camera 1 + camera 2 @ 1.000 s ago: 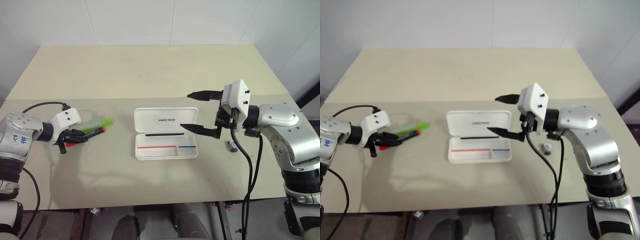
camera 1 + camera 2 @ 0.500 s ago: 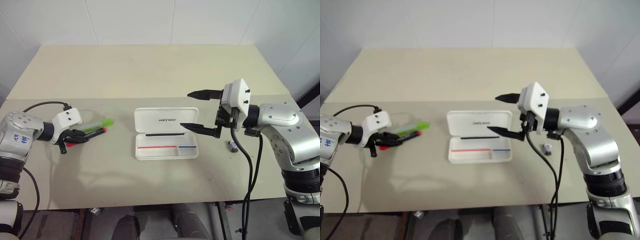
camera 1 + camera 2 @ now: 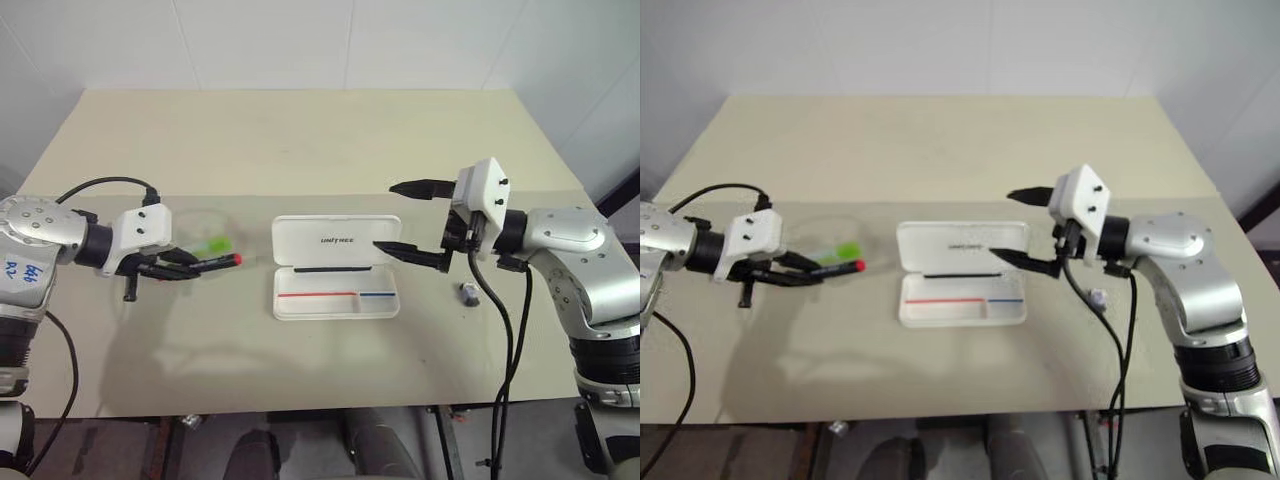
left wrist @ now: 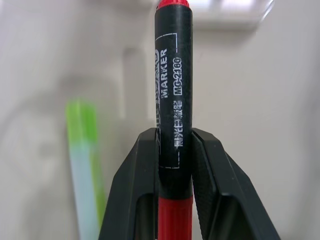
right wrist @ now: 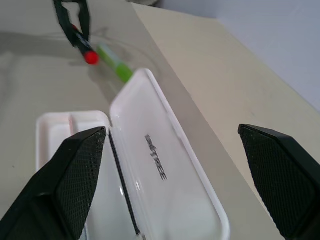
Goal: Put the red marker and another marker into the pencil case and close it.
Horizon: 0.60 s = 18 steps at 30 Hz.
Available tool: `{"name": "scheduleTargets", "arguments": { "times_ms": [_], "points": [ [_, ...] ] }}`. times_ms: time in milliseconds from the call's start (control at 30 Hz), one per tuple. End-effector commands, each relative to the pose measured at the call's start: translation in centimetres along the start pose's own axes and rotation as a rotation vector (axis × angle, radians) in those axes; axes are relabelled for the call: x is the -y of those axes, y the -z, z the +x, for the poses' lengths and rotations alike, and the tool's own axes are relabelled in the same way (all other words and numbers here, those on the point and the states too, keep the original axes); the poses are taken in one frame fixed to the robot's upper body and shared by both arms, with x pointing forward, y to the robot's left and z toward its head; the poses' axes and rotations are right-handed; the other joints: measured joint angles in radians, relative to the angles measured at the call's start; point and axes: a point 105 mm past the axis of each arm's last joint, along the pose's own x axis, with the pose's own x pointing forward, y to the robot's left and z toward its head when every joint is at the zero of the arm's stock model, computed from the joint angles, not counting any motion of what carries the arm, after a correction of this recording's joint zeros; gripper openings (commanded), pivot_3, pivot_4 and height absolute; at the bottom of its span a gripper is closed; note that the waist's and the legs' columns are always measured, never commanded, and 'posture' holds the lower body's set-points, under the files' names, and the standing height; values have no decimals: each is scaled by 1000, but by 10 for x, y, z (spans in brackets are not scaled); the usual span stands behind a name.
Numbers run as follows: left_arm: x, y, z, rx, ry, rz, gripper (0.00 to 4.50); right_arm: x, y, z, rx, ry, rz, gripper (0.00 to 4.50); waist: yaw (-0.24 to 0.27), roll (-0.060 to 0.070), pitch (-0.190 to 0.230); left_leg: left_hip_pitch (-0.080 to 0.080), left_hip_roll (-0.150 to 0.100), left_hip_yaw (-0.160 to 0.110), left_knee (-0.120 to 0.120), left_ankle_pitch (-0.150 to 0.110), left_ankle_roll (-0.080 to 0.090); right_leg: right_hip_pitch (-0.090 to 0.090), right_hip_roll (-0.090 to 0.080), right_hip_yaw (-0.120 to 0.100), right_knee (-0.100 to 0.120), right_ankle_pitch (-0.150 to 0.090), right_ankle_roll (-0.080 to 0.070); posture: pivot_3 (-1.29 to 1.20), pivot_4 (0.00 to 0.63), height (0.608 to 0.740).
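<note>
My left gripper (image 3: pixel 178 269) is shut on the red marker (image 3: pixel 215 263), gripping its black section (image 4: pixel 173 100) and holding it above the table with its red end toward the pencil case. Behind the held marker, the green marker (image 3: pixel 214 243) lies on the table. The white pencil case (image 3: pixel 336 296) lies open at the middle, lid (image 5: pixel 165 190) flat behind the tray, with a red-and-blue stripe in the tray. My right gripper (image 3: pixel 406 218) hovers open at the case's right end, holding nothing.
A small grey object (image 3: pixel 467 292) lies on the table to the right of the case, below my right arm. A black cable (image 3: pixel 100 186) loops from my left wrist. The table's far half is bare beige surface (image 3: pixel 300 140).
My left gripper has risen and moved right toward the case, carrying the red marker away from beside the green one, and its wrist has rolled. The right gripper edged slightly right, still open.
</note>
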Motion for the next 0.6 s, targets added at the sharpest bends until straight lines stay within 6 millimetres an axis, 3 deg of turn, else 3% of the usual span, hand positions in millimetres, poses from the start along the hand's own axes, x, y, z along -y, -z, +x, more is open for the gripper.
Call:
{"name": "scheduleTargets", "arguments": {
  "times_ms": [33,333,600],
  "points": [
    [4,-33,9,110,31,61,568,8,-7,-10,12,44,-49,4500,4,0,0,0,0,0,0,0,0,0,0,0,0,0,0,0,150,740],
    [-3,-68,55,210,53,65,568,4,-3,-25,-16,69,-47,4500,17,0,0,0,0,0,2,0,0,0,1,1,1,1,1,0,150,740],
    [-7,-82,87,225,95,78,568,-28,-24,-34,14,-23,-48,4500,20,0,0,0,-1,-1,4,0,0,1,2,2,1,1,2,0,150,740]
  ]
}}
